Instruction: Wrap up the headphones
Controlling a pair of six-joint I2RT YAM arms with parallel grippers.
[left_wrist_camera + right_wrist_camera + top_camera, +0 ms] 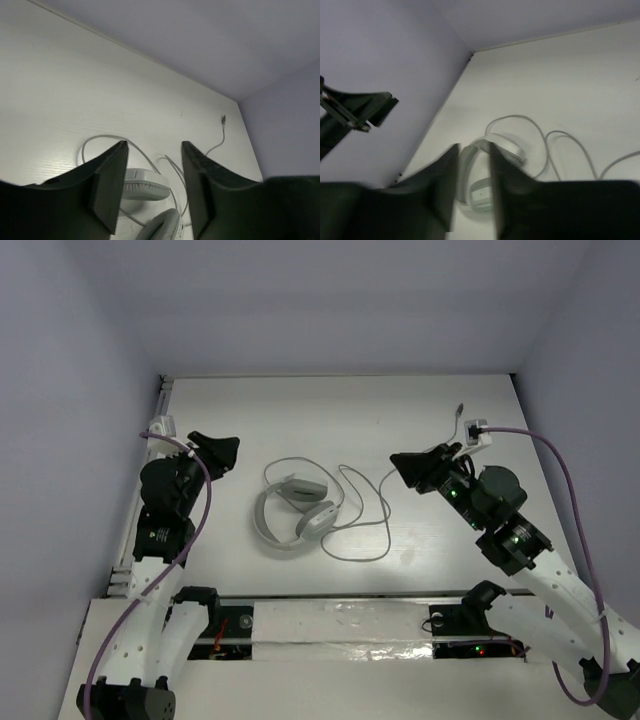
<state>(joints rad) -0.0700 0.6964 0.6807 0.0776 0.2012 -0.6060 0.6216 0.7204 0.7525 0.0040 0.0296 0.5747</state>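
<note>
White headphones [145, 183] to the right of left gripper [154, 144]

You have the headphones [292, 515] on the table [330, 410], between the left gripper [226, 451] and the right gripper [402, 463]. Their cable [366, 508] lies to their right, and the plug [459, 410] lies behind the right gripper.

Table [340, 400]: you're looking at a white top with a faint wood grain.
Walls [320, 300]: pale lavender panels stand along the table's far, left and right edges.
Glossy strip [340, 625]: a shiny white band runs along the table's near edge.
Side rail [135, 520]: it lines the table's left edge.
Speck [378, 421]: a small dark mark on the table's far half.
</note>
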